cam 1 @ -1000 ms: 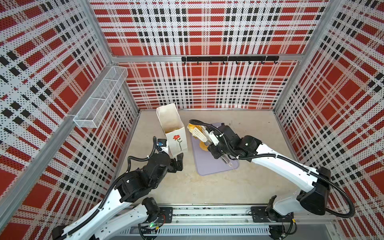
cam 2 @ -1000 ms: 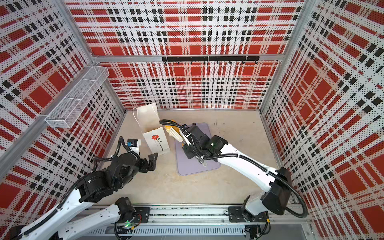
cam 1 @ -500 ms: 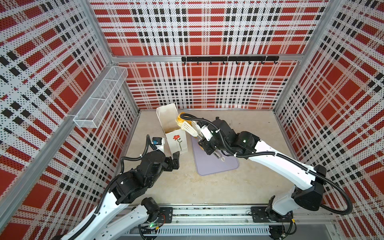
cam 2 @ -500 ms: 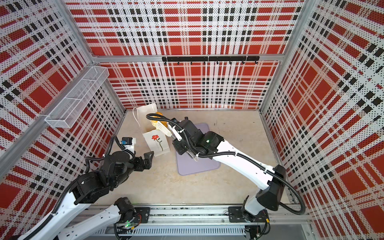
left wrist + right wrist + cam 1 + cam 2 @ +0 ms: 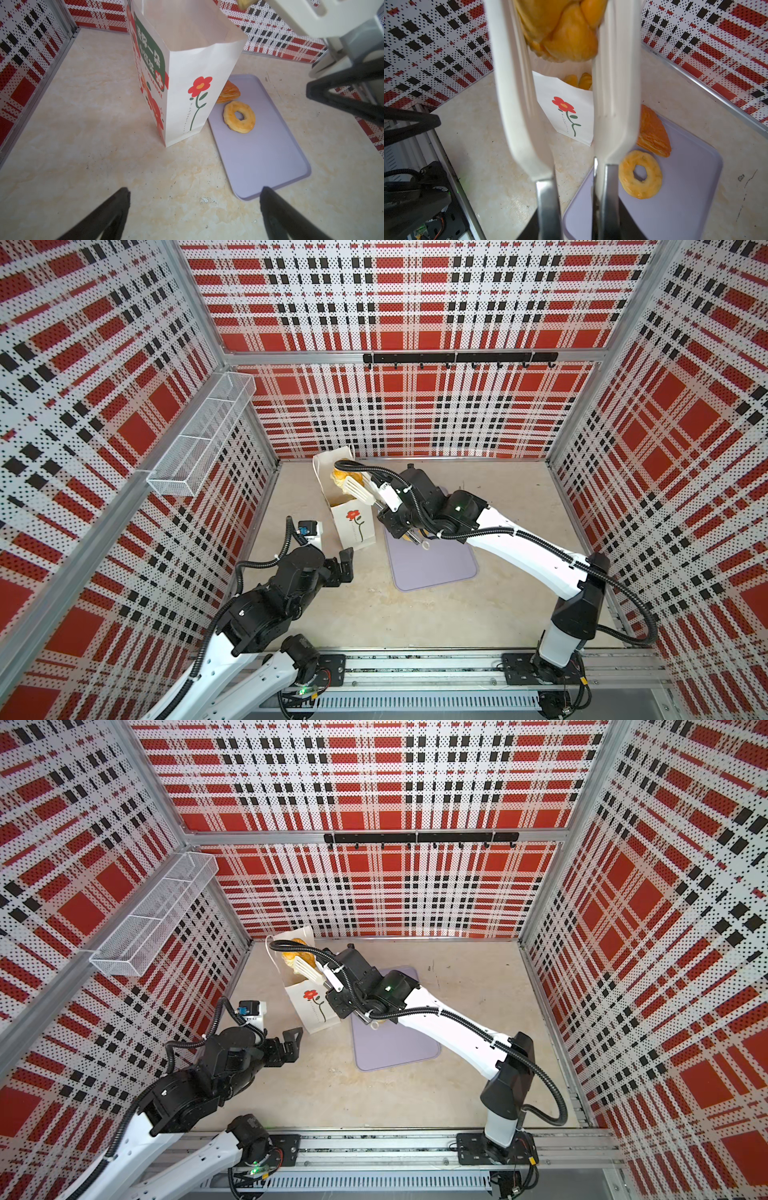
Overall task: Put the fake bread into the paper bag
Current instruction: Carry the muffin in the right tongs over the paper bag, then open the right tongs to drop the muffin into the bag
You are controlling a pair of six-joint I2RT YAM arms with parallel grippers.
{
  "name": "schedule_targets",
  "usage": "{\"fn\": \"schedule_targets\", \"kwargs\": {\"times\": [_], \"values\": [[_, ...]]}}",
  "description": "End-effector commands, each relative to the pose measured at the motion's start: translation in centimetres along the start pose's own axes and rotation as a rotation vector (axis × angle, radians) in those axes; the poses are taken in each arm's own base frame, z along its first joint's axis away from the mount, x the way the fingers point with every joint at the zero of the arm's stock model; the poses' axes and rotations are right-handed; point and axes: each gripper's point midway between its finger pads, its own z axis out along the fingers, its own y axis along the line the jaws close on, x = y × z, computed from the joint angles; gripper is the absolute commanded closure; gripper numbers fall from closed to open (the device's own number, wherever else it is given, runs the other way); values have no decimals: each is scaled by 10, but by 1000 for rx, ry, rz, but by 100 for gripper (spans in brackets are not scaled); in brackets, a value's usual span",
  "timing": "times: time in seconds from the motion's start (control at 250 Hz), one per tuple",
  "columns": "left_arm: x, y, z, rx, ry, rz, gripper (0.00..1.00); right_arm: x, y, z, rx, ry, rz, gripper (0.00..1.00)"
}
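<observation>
Left arm (image 5: 266, 614) is hovering high, left gripper (image 5: 194, 190) spreading wide; right arm (image 5: 519, 543) is reaching across, right gripper (image 5: 578, 224) apparently squeezing tongs (image 5: 519, 104) partway.

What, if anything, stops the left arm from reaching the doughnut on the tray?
Probably yes. The left claw is open, and bare table and tray lie between it and the doughnut. The bag stands close beside that path; the right arm hangs over the tray.
</observation>
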Motion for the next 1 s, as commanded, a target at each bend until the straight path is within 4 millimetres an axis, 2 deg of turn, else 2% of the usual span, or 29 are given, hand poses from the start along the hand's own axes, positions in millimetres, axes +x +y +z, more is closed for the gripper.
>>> {"fn": "schedule_targets", "kwargs": {"times": [0.0,0.196,0.412,0.652,0.996], "values": [[7,4,1,-2,20,-18,1,-32,3,-4,1,-88,-27,62],[10,7,1,-3,18,-32,1,-34,-1,8,36,-60,-51,61],[23,9,5,-1,48,-42,1,-30,-11,20,92,-13,-75,60],[24,10,5,-5,48,-44,1,-31,-18,28,110,10,-86,58],[26,11,5,-7,54,-46,1,-33,-23,25,128,18,-91,42]]}}
